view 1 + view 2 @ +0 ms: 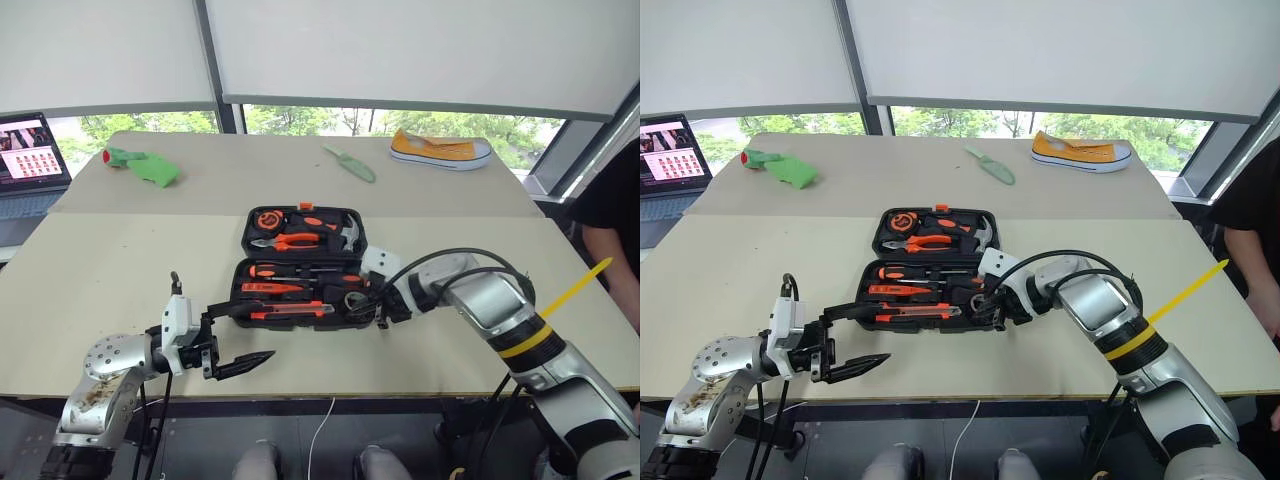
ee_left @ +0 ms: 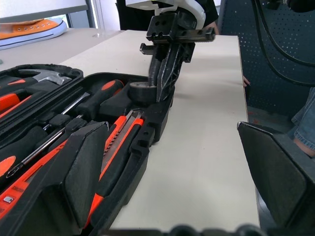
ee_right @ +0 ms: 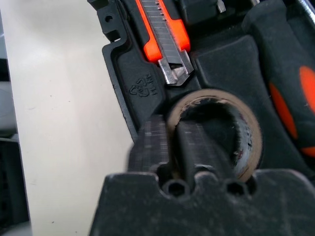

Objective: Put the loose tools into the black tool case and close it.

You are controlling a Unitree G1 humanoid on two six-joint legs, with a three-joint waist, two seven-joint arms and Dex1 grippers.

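At the far left edge of the table (image 1: 100, 290) sits a laptop (image 1: 30, 155) with its screen lit. Just right of it, on the far half of the table, lies a crumpled green cloth (image 1: 145, 166).

Nearer the front edge, the left gripper (image 1: 240, 335) hovers level over the bare tabletop, pointing to the right. Its two black fingers are spread wide apart and hold nothing.

In the middle lies the black tool case (image 1: 303, 266), open flat, lid half away from the robot. The lid holds a tape measure, pliers and a hammer. In the near half the orange-and-black screwdrivers (image 1: 300, 272) lie in their slots, and the utility knife (image 1: 290, 311) rests along the front row, its blade end toward the right corner.

Beyond the case, a green trowel (image 1: 350, 163) lies on the far half of the table, and a yellow shoe (image 1: 440, 150) sits further right, near the window.

The right gripper (image 1: 375, 318) reaches down at a slant into the near right corner of the case. There the grey tape roll (image 3: 216, 130) sits in its round pocket, beside the knife's tip. One black finger (image 3: 194, 147) goes down through the roll's hole and the other lies outside its rim; whether they are pinching the roll I cannot tell.

A person's dark sleeve (image 1: 610, 215) shows at the right edge.
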